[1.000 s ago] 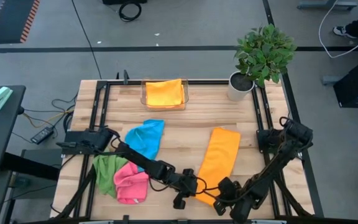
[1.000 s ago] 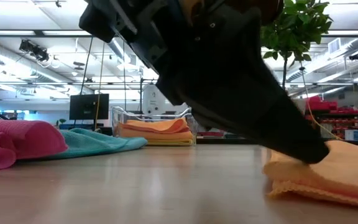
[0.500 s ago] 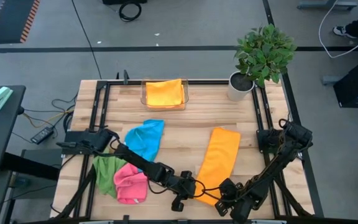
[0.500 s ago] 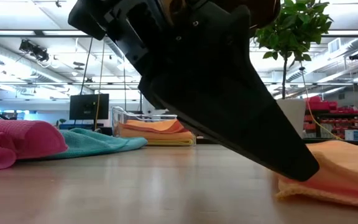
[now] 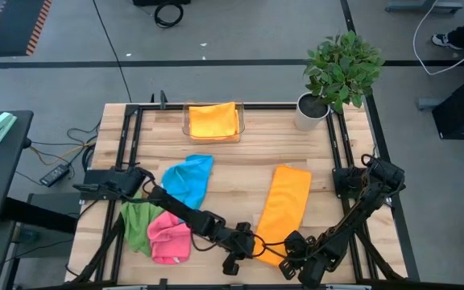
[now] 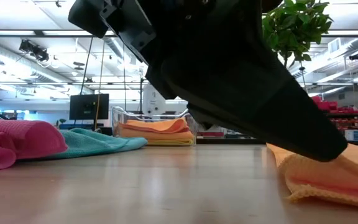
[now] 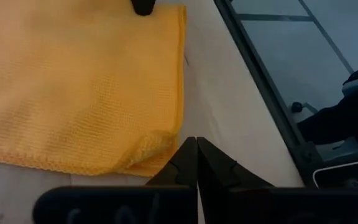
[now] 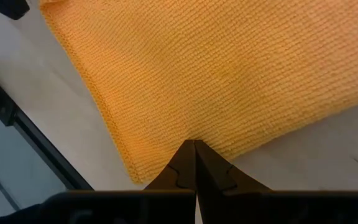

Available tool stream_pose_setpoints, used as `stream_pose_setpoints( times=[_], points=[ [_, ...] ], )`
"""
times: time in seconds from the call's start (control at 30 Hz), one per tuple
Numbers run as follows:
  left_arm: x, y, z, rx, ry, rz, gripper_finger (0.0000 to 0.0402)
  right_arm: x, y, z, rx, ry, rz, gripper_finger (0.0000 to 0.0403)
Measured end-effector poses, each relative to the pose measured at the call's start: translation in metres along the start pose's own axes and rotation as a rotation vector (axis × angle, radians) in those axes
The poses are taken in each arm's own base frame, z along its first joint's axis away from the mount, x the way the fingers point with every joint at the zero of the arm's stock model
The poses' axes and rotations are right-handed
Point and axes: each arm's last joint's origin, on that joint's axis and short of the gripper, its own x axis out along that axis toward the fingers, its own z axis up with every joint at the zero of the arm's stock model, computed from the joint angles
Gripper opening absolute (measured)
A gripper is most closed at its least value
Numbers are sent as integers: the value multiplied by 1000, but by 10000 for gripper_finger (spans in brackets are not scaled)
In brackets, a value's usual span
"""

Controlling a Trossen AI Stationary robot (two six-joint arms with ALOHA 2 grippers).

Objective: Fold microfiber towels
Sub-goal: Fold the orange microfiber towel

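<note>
near end of long orange towel (image 5: 280, 211) drawn a little toward 1 o'clock since a second ago | low view: its near edge (image 6: 328, 177) now sits further right and lifted | left gripper (image 5: 254, 245) shifted slightly toward 3 o'clock, shut beside the towel corner

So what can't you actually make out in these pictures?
- Whether the left gripper has the orange towel's corner pinched: its shut fingers cover the spot in the left wrist view.
- The same for the right gripper, tips at the towel's edge.
- Low view: a dark arm blocks most of the scene.
- How many cloths lie in the clear tray: too small.
</note>
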Motion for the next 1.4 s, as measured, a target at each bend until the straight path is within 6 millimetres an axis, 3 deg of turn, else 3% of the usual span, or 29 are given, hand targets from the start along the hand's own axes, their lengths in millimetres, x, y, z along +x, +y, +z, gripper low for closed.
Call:
stream_pose_setpoints(
  times=[0.27, 0.47, 0.9, 1.03, 1.2, 1.4],
  points=[
    [-1, 8, -2, 6, 26, 49, 7, -12, 5, 5, 13, -56, 56, 2],
    [5, 16, -7, -31, 46, 63, 5, -10, 7, 10, 40, -82, 65, 2],
    [11, 7, -15, -17, 61, 41, 11, -6, 7, 25, 26, -132, 28, 2],
    [4, 5, -9, 2, 45, 57, 5, -6, 7, 25, 26, -130, 27, 2],
    [-13, -3, 14, 79, -48, 40, 9, -6, 7, 25, 25, -130, 25, 2],
    [-11, -7, 7, 70, -7, 40, 7, -6, 6, 25, 21, -132, 21, 2]
  ],
)
